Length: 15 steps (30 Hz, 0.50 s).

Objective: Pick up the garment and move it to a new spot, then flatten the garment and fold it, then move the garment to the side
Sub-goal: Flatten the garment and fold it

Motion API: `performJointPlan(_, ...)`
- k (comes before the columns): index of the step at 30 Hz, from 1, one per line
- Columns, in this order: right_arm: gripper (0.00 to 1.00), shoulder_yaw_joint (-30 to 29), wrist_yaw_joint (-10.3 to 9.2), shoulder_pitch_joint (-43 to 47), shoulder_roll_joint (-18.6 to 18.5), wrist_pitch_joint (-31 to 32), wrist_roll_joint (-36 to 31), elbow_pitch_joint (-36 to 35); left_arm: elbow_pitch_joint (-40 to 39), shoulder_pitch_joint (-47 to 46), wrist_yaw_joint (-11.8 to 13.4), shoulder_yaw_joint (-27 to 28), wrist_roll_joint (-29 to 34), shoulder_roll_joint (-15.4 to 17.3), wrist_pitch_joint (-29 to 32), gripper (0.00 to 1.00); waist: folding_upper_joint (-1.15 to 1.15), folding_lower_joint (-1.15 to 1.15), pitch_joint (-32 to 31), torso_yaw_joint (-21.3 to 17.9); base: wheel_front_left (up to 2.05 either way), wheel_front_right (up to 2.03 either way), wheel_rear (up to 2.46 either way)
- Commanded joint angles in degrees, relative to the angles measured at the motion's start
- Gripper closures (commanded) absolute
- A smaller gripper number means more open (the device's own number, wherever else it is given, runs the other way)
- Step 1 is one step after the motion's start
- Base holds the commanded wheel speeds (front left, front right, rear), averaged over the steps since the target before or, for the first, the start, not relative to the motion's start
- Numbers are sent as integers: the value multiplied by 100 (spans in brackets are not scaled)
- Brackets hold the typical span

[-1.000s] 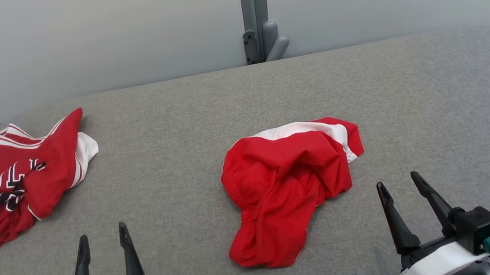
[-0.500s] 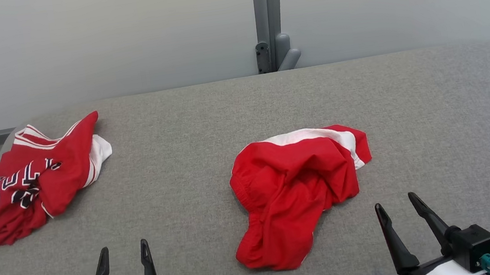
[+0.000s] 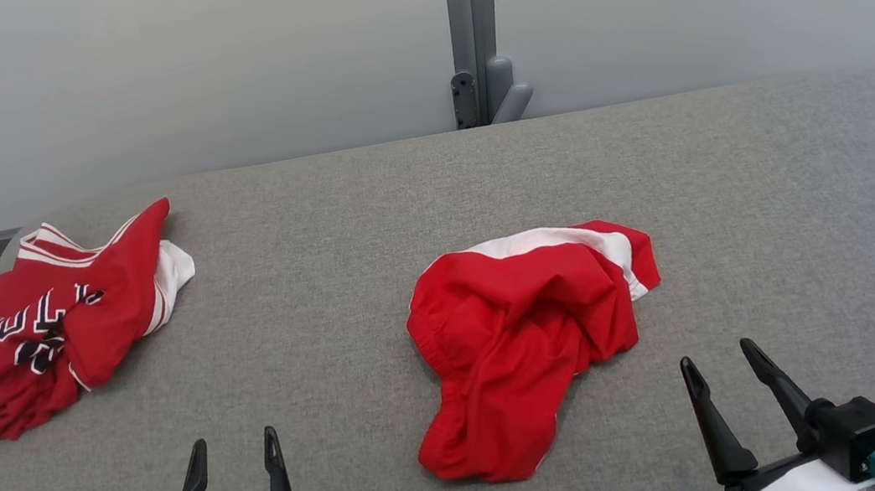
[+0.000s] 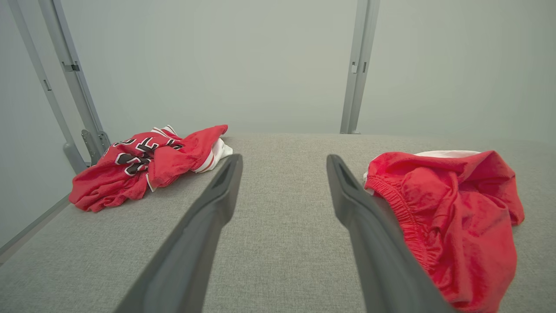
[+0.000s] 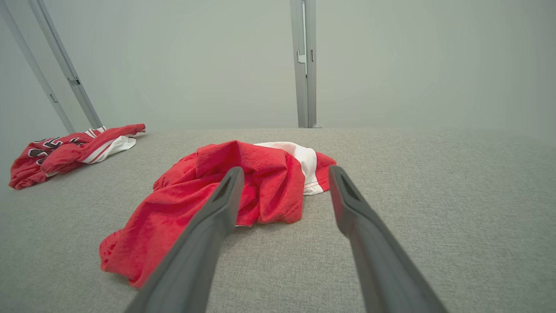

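The red shorts (image 3: 525,335) lie crumpled in the middle of the grey table (image 3: 775,176), white band along their far edge, nothing touching them; a red jersey (image 3: 60,329) with dark lettering sits bunched well to their left. The left pincer (image 3: 233,435) hangs nearer than the shorts and to their left, the right pincer (image 3: 715,351) near their right edge; both spread wide, empty.

place: robot test lab | evidence: grey fabric-covered table (image 3: 775,176), plain pale wall panels (image 3: 170,78), grey metal post (image 3: 474,21)
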Motion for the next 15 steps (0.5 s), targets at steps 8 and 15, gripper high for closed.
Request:
performJointPlan(8, 0, -9, 0, 6, -10, -17, 63, -3, 67, -60, 18, -58, 4, 2, -3, 0, 0, 0, -17, -15, 0, 0, 0)
performJointPlan(15, 0, 23, 0, -13, -10, -17, 43, 21, 184, -125, -15, -102, 54, 2, -3, 0, 0, 0, 16, -41, 0, 0, 0)
